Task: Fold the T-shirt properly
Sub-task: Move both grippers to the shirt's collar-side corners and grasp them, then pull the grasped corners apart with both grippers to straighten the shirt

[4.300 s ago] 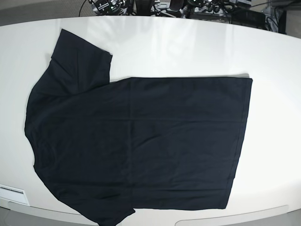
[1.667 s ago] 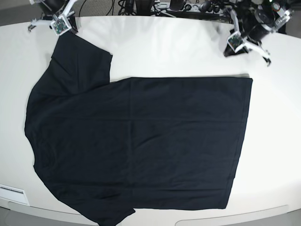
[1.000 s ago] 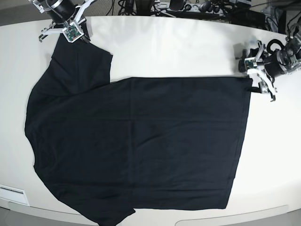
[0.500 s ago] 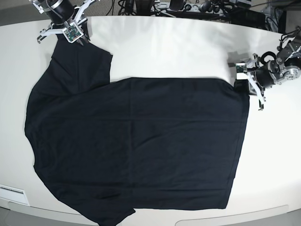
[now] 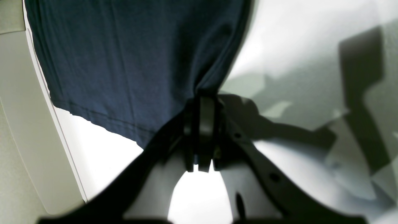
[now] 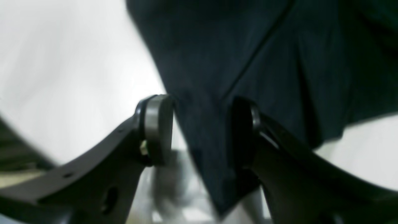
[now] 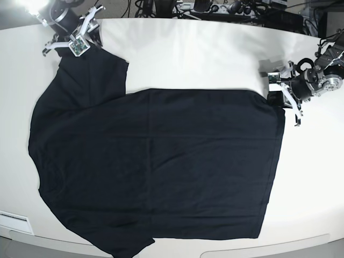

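At the hem corner, the left gripper (image 5: 199,124) has now clamped the T-shirt (image 7: 161,161); the right gripper (image 6: 199,130) straddles the sleeve, fingers apart, so lifting waits.

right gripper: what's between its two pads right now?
A fold of the T-shirt at the sleeve edge. The right wrist view shows the right gripper with pads apart, cloth hanging in the gap, not yet pinched.
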Available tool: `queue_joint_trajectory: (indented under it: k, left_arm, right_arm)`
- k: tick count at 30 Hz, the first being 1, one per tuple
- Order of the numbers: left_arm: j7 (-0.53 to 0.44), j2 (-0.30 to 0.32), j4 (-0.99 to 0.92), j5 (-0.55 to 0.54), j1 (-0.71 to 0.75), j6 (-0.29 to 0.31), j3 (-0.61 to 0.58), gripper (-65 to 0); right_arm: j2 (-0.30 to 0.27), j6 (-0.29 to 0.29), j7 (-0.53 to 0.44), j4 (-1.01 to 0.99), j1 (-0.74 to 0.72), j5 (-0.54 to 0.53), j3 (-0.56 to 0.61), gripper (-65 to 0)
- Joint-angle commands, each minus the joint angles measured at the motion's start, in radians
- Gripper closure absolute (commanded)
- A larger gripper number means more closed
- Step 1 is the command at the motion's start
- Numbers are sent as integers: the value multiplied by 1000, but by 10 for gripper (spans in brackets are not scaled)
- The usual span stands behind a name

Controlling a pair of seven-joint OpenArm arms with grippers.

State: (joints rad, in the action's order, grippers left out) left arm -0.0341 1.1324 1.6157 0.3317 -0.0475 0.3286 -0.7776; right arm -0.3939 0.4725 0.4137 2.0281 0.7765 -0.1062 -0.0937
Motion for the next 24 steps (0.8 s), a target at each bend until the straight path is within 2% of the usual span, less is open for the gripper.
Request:
queue_joint_trajectory:
  k: [1,3,4,5,7,12,20,24]
  left_arm:
    - [43,15,-10,0,11,83,-13,0]
    - [42,15,-10,0,11,82,-13,0]
    - [42,15,-10,0,11,83,-13,0]
    - [42,15,-10,0,11,83,-13,0]
    - [43,19,-6,0,11,87,-13,0]
    - [43,77,59,-31,18,117,-13,0]
    - [52,279,275,-79,123,116,-13,0]
    - [89,360,372,-92,174,117,-13,0]
  right_arm:
    - [-22,-7,23,-16,-5,26,-4,-330]
    - [-37,-3,23,-50,-32,26,-4,-306]
    - [-42,-5,23,-61,-45,26,-4,-265]
    - [-48,-11,23,-66,-58,26,-4,-201]
    - [-64,-14,23,-60,-62,25,-4,-14]
    - [-113,-34,68,10,-39,25,-5,0]
    - [-190,-80,184,215,150,33,-6,0]
    - [-191,-106,194,296,251,36,-26,0]
